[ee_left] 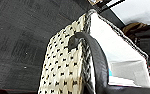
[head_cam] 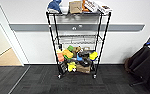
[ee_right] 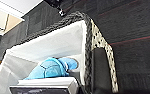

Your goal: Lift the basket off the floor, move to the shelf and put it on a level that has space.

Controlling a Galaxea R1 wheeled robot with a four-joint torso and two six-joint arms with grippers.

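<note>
Straight ahead at twelve o'clock in the head view stands the shelf (head_cam: 78, 42), on the floor (head_cam: 41, 82) against a pale wall. Its top tier carries a blue plush (head_cam: 54, 5) and boxes (head_cam: 76, 7); the level (head_cam: 77, 38) below that looks bare, and the lower tiers are crowded with bright toys (head_cam: 74, 58).

Both wrist views look down on the basket (ee_left: 63, 72) from close by, with carpet showing beneath and beside it, so it appears to be lifted clear, though no contact with the ground can be ruled out. Its woven cream sides look stiff enough to keep their shape, and it seems light, though it is not empty: a blue soft item (ee_right: 51, 68) and a white box (ee_right: 46, 83) lie inside the white lining, and could slide if it tilts. The rim at either end is the natural place to hold. The fingers of both arms are closed on the rim.
</note>
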